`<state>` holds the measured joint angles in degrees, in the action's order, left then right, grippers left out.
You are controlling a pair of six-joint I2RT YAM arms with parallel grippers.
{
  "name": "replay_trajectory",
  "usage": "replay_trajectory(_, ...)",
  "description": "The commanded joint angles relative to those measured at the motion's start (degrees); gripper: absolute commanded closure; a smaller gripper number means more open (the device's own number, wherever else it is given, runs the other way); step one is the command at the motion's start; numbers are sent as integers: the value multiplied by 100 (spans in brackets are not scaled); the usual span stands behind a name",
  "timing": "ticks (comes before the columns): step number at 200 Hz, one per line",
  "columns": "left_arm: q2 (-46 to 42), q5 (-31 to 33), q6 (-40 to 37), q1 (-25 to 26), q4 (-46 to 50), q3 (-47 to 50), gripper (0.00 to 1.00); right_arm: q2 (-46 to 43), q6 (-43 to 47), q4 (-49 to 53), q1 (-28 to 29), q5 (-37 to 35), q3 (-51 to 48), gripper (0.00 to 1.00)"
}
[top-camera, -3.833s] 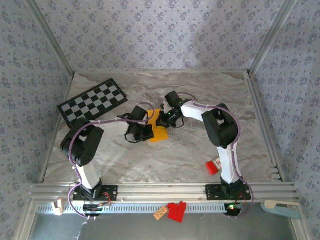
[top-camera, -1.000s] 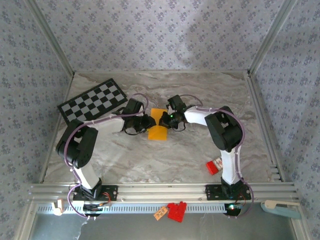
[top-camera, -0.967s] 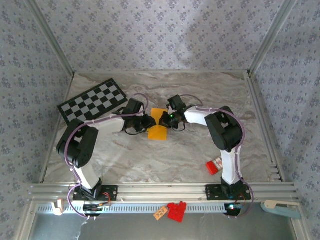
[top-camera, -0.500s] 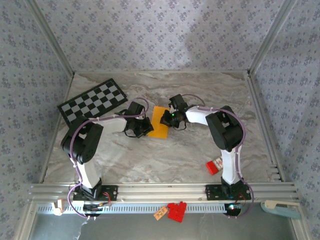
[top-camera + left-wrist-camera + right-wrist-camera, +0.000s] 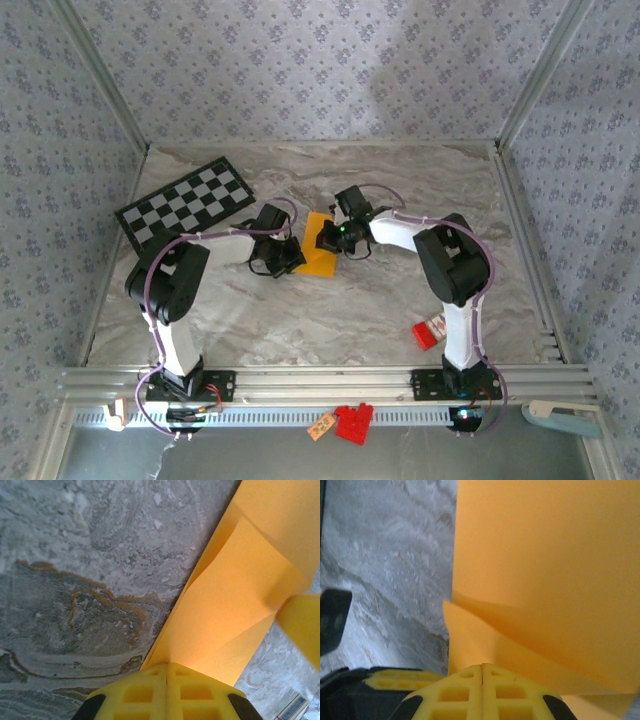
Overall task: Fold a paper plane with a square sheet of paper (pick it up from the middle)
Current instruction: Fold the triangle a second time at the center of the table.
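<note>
The orange-yellow sheet of paper (image 5: 320,246) lies mid-table between my two grippers, folded over on itself. In the left wrist view the paper (image 5: 240,585) shows a raised flap, and its corner runs into the left gripper (image 5: 167,666), whose yellow fingers are pressed together on it. My left gripper (image 5: 291,256) is at the paper's left edge. The right gripper (image 5: 331,238) is at the paper's right edge. In the right wrist view the right gripper (image 5: 482,668) is shut on a lifted layer of the paper (image 5: 545,555).
A black-and-white checkered board (image 5: 185,203) lies at the back left. A small red block (image 5: 428,333) sits beside the right arm's base. Red pieces (image 5: 352,422) rest on the front rail. Walls close in the marble table (image 5: 300,320) on three sides.
The left gripper has slid a little toward the back. The paper has shifted slightly right and away. Both grippers stay on the paper.
</note>
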<state>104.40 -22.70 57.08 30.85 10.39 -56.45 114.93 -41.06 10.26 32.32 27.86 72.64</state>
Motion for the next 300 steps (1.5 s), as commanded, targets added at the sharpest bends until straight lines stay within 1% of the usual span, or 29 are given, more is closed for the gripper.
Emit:
replay_trajectory(1, 291, 254, -10, -4, 545, 11, 100, -9, 269, 345, 93, 187, -38, 98)
replay_trajectory(39, 331, 187, 21, 0, 498, 29, 100, 265, 453, 477, 143, 434, 157, 98)
replay_trajectory(54, 352, 174, 14, 0, 554, 27, 100, 365, 456, 574, 86, 399, 215, 98)
replay_trajectory(95, 394, 207, 96, -46, 851, 137, 100, 460, 450, 514, -317, 318, 113, 98)
replay_trajectory(154, 300, 40, 197, -97, 653, 415, 100, 448, 291, 310, -1213, 291, 78, 97)
replay_trajectory(182, 163, -254, 134, -98, 346, 284, 100, 182, 369, 433, -1303, 266, 242, 96)
replay_trajectory(189, 107, -357, 104, -104, 333, 166, 98, 67, 390, 494, -1279, 249, 276, 96)
replay_trajectory(206, -81, -537, 59, -89, 349, -181, 90, -217, 343, 572, -1207, 205, 238, 90)
replay_trajectory(225, -236, -534, -9, -99, 502, -534, 82, -527, 119, 533, -1100, 169, 36, 83)
replay_trajectory(236, -278, -517, -39, -98, 540, -665, 77, -663, -78, 458, -1033, 164, -110, 78)
replay_trajectory(254, -230, -495, -103, -112, 541, -798, 75, -835, -456, 303, -876, 106, -328, 72)
replay_trajectory(274, -26, -431, -246, -142, 618, -1018, 76, -922, -801, 173, -710, 26, -382, 61)
replay_trajectory(280, 51, -397, -307, -148, 664, -1091, 76, -934, -885, 129, -677, -9, -382, 60)
replay_trajectory(285, 116, -349, -340, -141, 695, -1159, 77, -938, -965, 77, -652, -20, -581, 59)
replay_trajectory(300, 262, -226, -384, -143, 692, -1259, 78, -905, -1143, -24, -619, -30, -618, 58)
